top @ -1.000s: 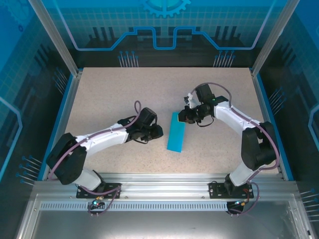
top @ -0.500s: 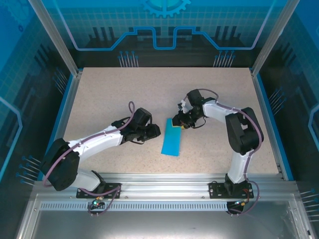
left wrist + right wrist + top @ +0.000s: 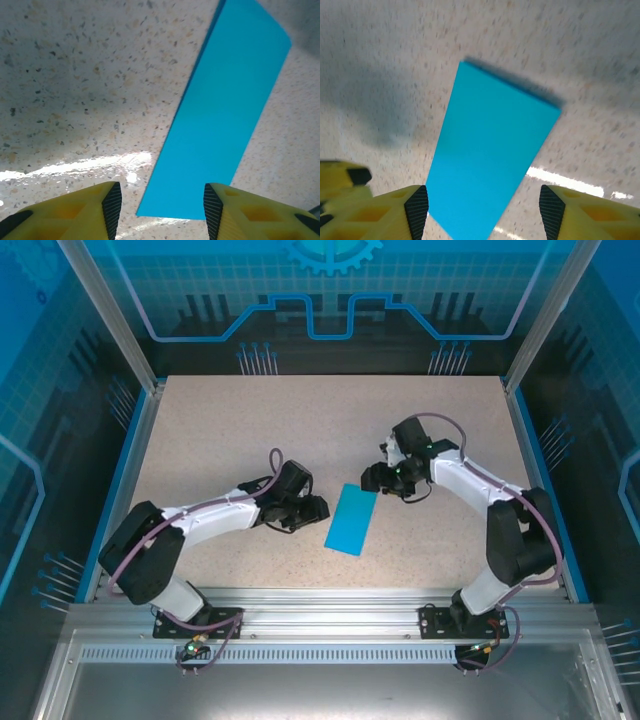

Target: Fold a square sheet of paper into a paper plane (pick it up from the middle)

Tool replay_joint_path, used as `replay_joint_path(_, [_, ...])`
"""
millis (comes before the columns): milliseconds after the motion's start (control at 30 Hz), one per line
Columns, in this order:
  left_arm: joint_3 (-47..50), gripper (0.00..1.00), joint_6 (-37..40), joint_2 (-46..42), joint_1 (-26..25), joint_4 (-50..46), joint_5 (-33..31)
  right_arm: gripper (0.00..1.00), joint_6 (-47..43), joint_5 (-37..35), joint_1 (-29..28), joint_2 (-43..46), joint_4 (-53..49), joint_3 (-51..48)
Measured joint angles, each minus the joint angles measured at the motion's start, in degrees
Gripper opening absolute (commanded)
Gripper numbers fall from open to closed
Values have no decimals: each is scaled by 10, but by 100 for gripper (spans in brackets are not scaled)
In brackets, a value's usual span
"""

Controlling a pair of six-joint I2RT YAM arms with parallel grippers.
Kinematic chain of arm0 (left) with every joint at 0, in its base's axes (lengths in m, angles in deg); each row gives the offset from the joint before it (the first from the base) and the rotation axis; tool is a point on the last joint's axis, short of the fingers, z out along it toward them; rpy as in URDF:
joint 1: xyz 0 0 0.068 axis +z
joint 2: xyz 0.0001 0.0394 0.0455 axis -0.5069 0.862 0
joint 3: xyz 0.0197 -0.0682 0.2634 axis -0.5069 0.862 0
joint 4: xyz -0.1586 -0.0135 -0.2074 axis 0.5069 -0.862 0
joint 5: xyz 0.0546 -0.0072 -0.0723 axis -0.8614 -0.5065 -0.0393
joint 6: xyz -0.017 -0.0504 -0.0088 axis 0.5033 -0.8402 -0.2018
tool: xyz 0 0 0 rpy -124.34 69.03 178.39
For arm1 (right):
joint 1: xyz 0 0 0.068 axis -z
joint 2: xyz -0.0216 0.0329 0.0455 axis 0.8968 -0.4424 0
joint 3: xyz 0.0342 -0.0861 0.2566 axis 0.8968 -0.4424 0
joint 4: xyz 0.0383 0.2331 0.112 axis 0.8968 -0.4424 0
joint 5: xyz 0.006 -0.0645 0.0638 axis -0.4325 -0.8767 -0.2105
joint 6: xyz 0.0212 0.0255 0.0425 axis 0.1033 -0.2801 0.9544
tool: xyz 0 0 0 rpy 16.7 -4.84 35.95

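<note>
The square sheet of paper (image 3: 352, 520) lies flat on the speckled table, folded into a narrow teal rectangle. My left gripper (image 3: 318, 508) sits low just left of it, open. In the left wrist view the near end of the paper (image 3: 225, 110) lies ahead of the left gripper (image 3: 162, 200), untouched. My right gripper (image 3: 372, 478) hovers by the strip's far right end, open. The right wrist view has the paper (image 3: 490, 155) below the right gripper (image 3: 484, 205), clear of both pads. The paper plane is out of view.
The speckled table (image 3: 230, 430) stretches bare to the left and back. Blue rails (image 3: 128, 480) and glass walls fence its sides. A metal rail (image 3: 330, 600) with both arm bases runs along the near edge. A yellow finger of the left gripper (image 3: 342, 182) shows beside the right one.
My right gripper has opened wide, let go of the paper's far end and drawn back to the right. The paper now lies flat. My left gripper has opened further.
</note>
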Motion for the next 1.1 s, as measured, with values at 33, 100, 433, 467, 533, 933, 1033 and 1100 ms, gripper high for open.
replay_joint_path(33, [0, 51, 0, 6, 0, 0, 2, 64, 6, 0, -8, 1, 4, -10])
replay_joint_path(100, [-1, 51, 2, 17, 0, 2, 6, 64, 23, 0, -21, -1, 12, -28])
replay_joint_path(433, [-9, 52, 6, 50, 0, 9, 23, 61, 70, 20, -40, -16, 68, -82])
replay_joint_path(467, [-10, 52, 7, 52, 0, 10, 24, 60, 73, 24, -41, -19, 73, -84])
replay_joint_path(533, [-13, 52, 11, 57, 0, 11, 27, 60, 77, 32, -42, -25, 82, -85])
replay_joint_path(933, [-21, 52, 12, 69, 0, 13, 32, 58, 83, 41, -45, -57, 112, -93])
replay_joint_path(1033, [-25, 52, 12, 73, 0, 13, 38, 58, 83, 41, -45, -57, 114, -98])
replay_joint_path(1100, [-30, 51, 13, 76, 0, 14, 41, 58, 83, 41, -45, -57, 115, -100])
